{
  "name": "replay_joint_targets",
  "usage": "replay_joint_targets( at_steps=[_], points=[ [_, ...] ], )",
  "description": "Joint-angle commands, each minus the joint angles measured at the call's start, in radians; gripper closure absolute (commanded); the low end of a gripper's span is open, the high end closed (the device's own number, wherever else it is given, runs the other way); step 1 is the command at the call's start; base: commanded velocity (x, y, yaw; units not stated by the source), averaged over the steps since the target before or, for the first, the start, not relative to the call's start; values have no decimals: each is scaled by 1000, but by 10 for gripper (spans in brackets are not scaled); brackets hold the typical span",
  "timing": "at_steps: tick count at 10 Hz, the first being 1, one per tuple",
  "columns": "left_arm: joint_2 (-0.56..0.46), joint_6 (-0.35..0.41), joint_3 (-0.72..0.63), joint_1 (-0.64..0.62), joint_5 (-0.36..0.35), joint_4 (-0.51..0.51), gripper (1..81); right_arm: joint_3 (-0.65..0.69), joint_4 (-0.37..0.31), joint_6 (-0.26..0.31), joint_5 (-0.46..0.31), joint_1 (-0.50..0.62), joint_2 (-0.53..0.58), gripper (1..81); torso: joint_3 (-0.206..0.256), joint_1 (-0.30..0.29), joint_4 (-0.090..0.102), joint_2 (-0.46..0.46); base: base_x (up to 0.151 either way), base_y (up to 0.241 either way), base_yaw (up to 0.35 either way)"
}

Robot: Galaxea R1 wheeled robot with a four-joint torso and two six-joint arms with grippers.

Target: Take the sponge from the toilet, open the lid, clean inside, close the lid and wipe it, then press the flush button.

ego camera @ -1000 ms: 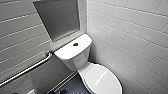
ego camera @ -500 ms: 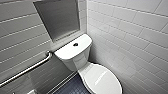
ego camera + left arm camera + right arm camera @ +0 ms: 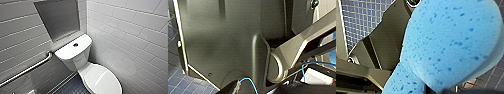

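The white toilet [image 3: 75, 62] stands in the corner in the head view, its boxy tank against the back wall. The oval lid [image 3: 103, 80] lies down over the bowl. A small dark flush button [image 3: 75, 45] sits in the middle of the tank top. The bright blue sponge [image 3: 448, 45] looms large in the right wrist view, lifted above the tiled floor, with my right gripper shut on it near its narrow waist. My left gripper is open and holds nothing that I can see.
A metal grab bar [image 3: 27, 70] runs along the left tiled wall. A grey recessed panel [image 3: 60, 20] sits above the tank. White tiled wall [image 3: 130, 37] closes the right side. Dark blue small-tiled floor [image 3: 70, 87] lies left of the bowl.
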State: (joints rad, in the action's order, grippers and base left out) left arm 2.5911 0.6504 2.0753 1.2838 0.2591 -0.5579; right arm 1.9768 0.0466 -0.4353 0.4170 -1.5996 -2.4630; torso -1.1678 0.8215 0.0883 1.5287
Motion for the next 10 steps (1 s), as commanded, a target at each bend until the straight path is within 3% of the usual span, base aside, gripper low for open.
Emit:
replay_joint_targets(
  at_steps=[1, 3, 5, 10],
  points=[
    [-18, 11, -9, 27, 97, 7, 10, -44, -224, 256, -70, -38, 9, 811, 0, 0, 0, 0, 0, 0, 0],
    [9, 12, 11, 65, 91, 7, 10, -124, -208, 262, -73, -26, 57, 811, 0, 0, 0, 0, 0, 0, 0],
    [44, 28, 63, 85, 87, 4, 10, -154, -123, 260, -32, 17, 103, 811, 0, 0, 0, 0, 0, 0, 0],
    [69, 28, 77, 87, 84, 4, 10, -562, -129, 262, -3, 160, 387, 811, 1, 0, 0, 0, 0, 0, 0]
  ],
)
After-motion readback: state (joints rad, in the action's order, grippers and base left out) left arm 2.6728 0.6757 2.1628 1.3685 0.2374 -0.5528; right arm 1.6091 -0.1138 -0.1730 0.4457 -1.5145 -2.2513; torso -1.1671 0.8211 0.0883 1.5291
